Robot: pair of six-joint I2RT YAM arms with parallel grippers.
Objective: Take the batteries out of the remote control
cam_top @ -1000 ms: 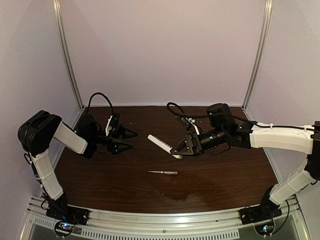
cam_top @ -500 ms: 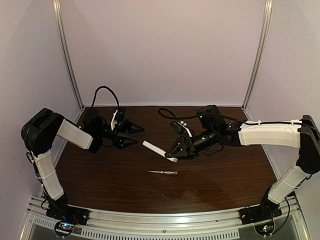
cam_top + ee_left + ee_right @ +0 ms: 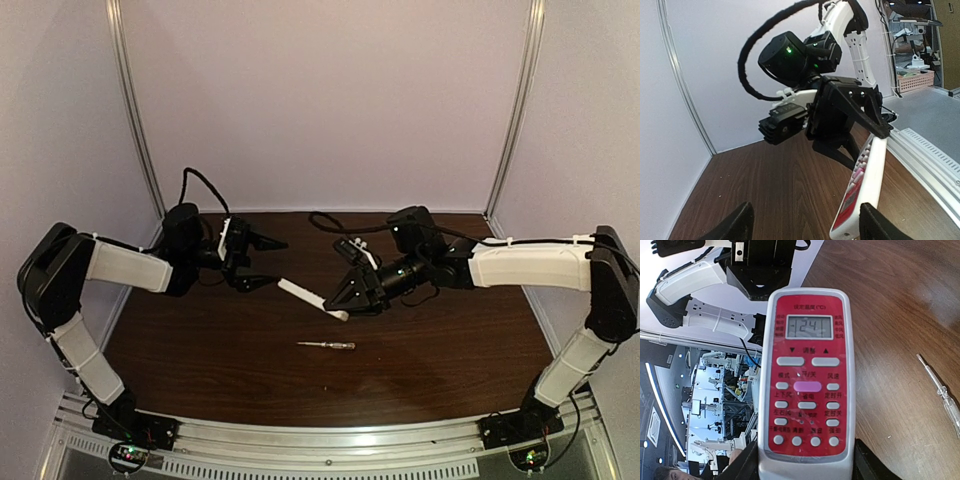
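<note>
My right gripper (image 3: 347, 299) is shut on the button end of the remote control (image 3: 303, 296), a white handset held above the table. In the right wrist view its red face, display and buttons (image 3: 807, 375) point at the camera, between the black fingers (image 3: 742, 465). The remote's free end reaches toward my left gripper (image 3: 266, 263), which is open. In the left wrist view that red-panelled end (image 3: 862, 192) sits just inside the right finger (image 3: 875, 225), with a wide gap to the other finger. The batteries are hidden.
A thin screwdriver (image 3: 326, 345) with a clear handle lies on the dark wooden table (image 3: 200, 360), in front of the remote; it also shows in the right wrist view as the screwdriver (image 3: 940, 392). White walls and metal posts (image 3: 135, 110) enclose the table.
My right gripper has carried the remote leftward and a little farther back. The left gripper has swung farther back and right to meet the remote's free end, and its jaws have opened wider.
</note>
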